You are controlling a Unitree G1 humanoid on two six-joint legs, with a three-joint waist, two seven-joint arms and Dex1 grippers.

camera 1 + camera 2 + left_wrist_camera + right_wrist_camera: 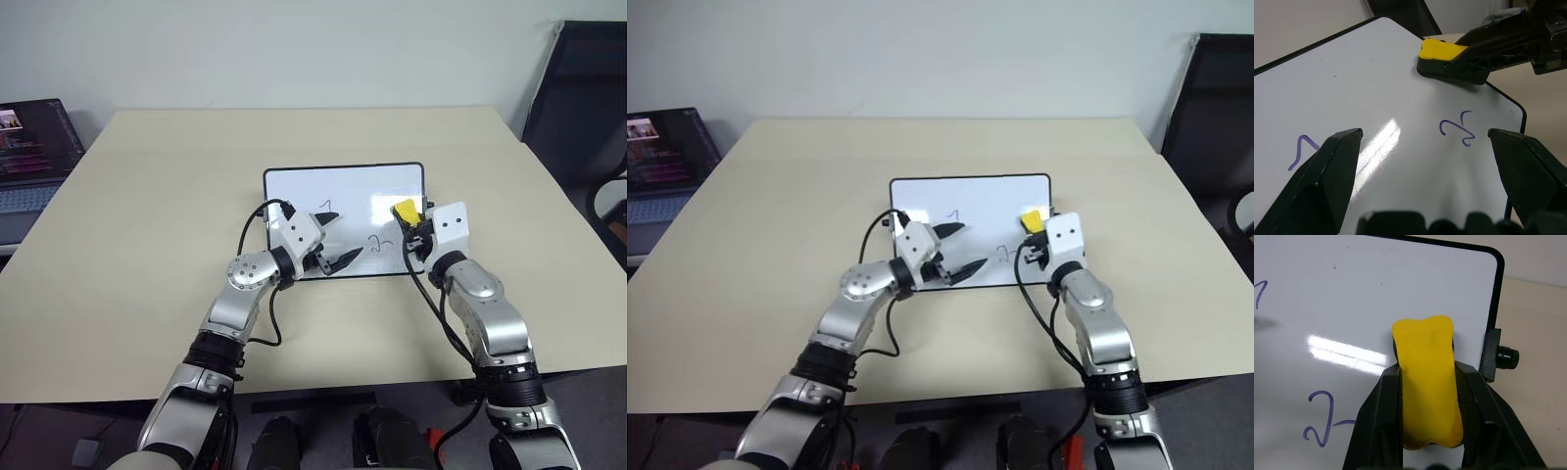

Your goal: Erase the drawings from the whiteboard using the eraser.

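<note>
While the right pincer point(1427, 431) clamps the eraser point(1427, 387) — long axis along its fingers — the left pincer point(333, 245) gapes wide.

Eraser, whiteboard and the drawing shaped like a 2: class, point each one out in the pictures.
eraser point(1429, 382), right wrist view: middle of its yellow top.
whiteboard point(343, 191), left eye view: bare white surface near the far edge.
drawing shaped like a 2 point(1457, 129), left wrist view: on the purple stroke.

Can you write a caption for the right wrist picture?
Right gripper holds the yellow eraser over the whiteboard.
</note>
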